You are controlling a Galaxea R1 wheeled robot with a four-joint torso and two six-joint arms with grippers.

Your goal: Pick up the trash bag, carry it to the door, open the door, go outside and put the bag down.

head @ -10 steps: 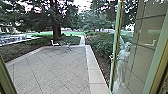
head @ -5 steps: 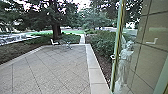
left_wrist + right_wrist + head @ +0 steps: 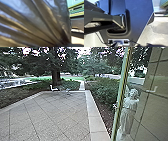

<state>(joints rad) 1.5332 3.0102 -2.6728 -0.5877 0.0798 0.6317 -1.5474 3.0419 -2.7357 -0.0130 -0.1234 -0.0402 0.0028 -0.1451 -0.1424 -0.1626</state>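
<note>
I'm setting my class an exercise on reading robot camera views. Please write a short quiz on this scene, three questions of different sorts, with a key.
1. True or false: in the head view, the yard ahead is covered in grass.
2. What pale figure shows at the head view's right side? (a) a bicycle (b) a statue (c) a fountain
3. Fill in the blank: the dark, shiny folds in the left wrist view belong to the ____.

Key: 1. False; the yard is paved. 2. b. 3. Trash bag.

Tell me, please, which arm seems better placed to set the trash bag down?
Probably the left: the trash bag is close before its wrist camera, folds gathered, while the right wrist camera faces the robot's body.
</note>
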